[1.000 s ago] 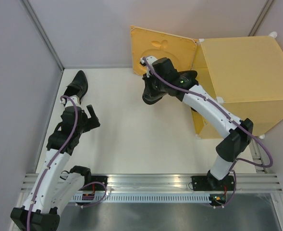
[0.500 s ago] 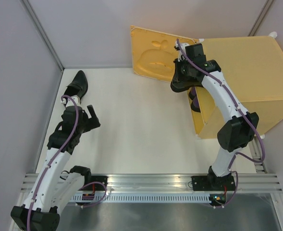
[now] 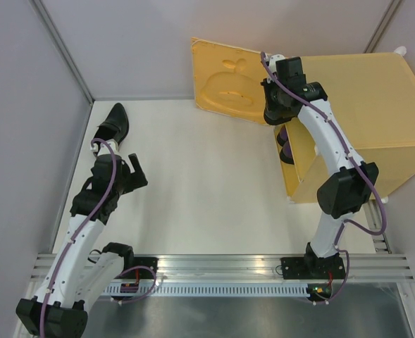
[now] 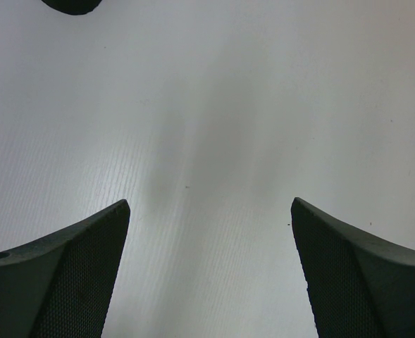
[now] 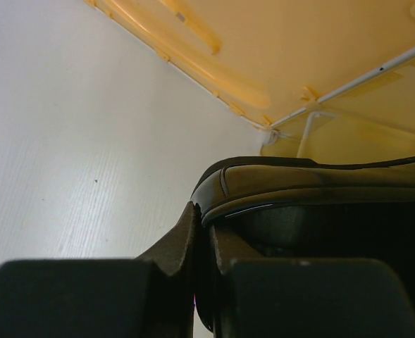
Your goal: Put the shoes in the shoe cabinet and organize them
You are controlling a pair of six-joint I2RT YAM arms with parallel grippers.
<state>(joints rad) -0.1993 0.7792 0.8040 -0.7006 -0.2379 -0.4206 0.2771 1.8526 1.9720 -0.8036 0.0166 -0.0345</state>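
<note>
The yellow-orange shoe cabinet (image 3: 355, 98) stands at the back right, its door (image 3: 228, 81) swung open to the left. My right gripper (image 3: 273, 113) is at the cabinet's open front, shut on the rim of a glossy black shoe (image 5: 320, 183). The wrist view shows the rim pinched between both fingers (image 5: 186, 232), with the cabinet (image 5: 376, 120) and door (image 5: 263, 42) close behind. A purple shoe (image 3: 286, 151) lies inside the opening. The other black shoe (image 3: 112, 125) stands on the table at far left. My left gripper (image 3: 138, 172) hovers just near of it, open and holding nothing (image 4: 211, 211).
Grey walls close in the white table on the left and at the back. The open door (image 3: 228, 81) juts out over the back of the table. The toe of the left black shoe (image 4: 70, 5) peeks in at the top of the left wrist view.
My right arm has swung right and back, carrying the black shoe from in front of the door to the cabinet's opening. The left arm has not moved.
</note>
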